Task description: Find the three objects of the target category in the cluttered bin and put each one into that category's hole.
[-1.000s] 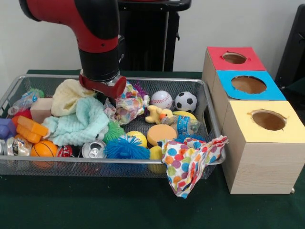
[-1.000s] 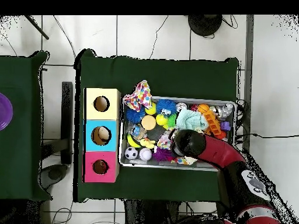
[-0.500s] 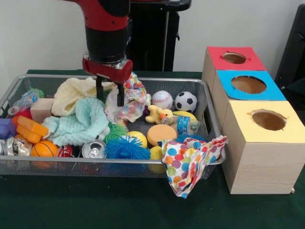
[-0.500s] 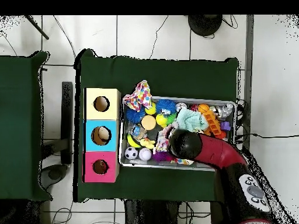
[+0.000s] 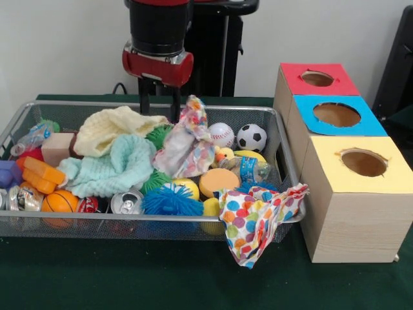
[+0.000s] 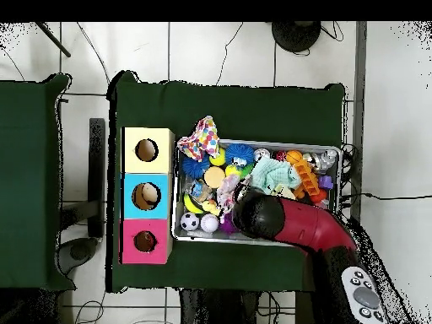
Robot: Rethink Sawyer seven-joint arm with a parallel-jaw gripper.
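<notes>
Apparently early going: gripper [image 5: 159, 108] is open above a pastel dotted cloth [image 5: 188, 141], which is sitting in the bin [image 5: 281, 139]. Red-surround hole [image 5: 317, 78] is showing nothing inside; nothing visibly delivered; a second dotted cloth [image 5: 258, 221] is draping over the rim.

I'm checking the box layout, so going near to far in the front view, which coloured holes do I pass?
yellow-surrounded hole → blue-surrounded hole → the hole with the red surround, farthest back.

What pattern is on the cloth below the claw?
Pale cloth with small multicoloured dots, sitting in the bin below the claw; clearest in the front view.
</notes>
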